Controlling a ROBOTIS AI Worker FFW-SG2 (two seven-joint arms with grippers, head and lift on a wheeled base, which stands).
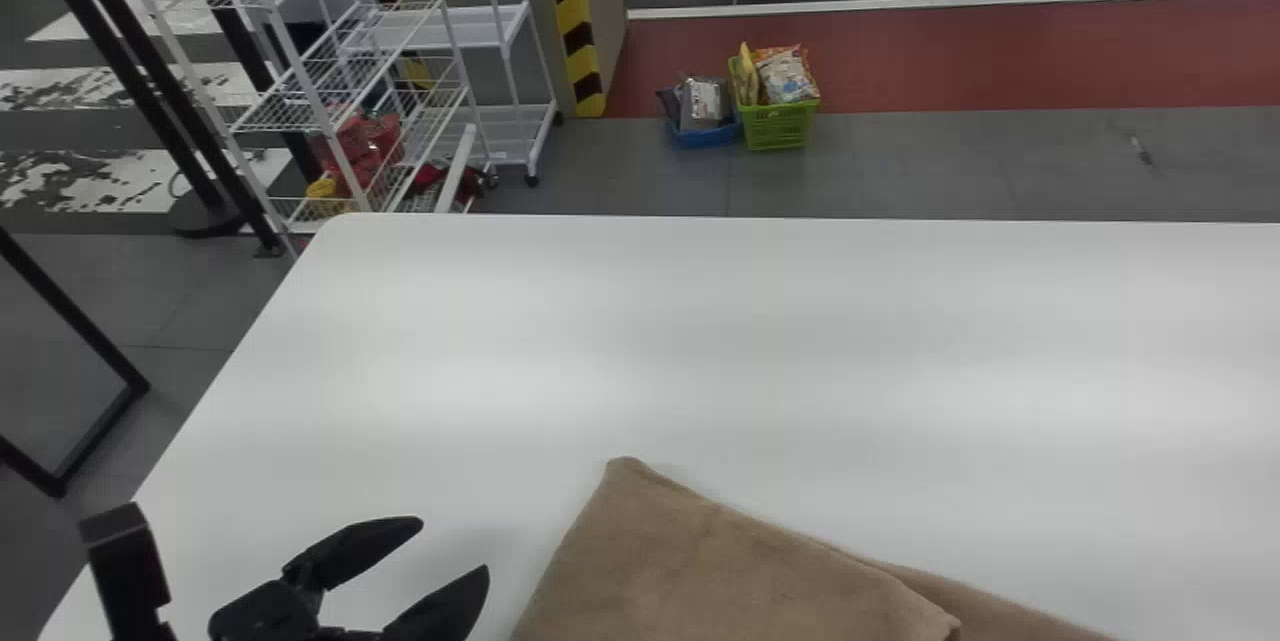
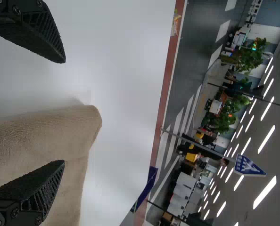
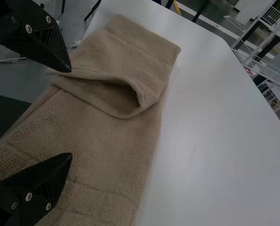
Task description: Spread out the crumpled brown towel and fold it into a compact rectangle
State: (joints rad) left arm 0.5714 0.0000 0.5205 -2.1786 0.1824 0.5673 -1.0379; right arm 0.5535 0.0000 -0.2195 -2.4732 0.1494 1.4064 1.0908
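Left hand [image 1: 455,546] spread wide beside the brown towel's [image 1: 730,561] folded end

Nearest, the left hand holds nothing, its fingers well apart. The towel lies just to its right, one corner pointing away from the robot. The right hand [image 3: 71,113] is over the long lower layer, also wide and empty. From the right wrist view, the towel's long axis seems to run across the robot's front, from the folded flap [image 3: 130,56] on the left towards the right hand, though its near edge is cut off in the head view, so I can't be sure. That makes the left hand the nearer one to the flap. I'd judge the towel spread and part folded; the next move likely needs the left hand to shift right onto that gaping fold, which could slip open if pinched by one layer.

Beyond the white counter [image 1: 700,351], on the floor, a green basket [image 1: 778,126] holds snack bags [image 1: 785,76], beside a blue basket [image 1: 708,136] with packets [image 1: 703,103].
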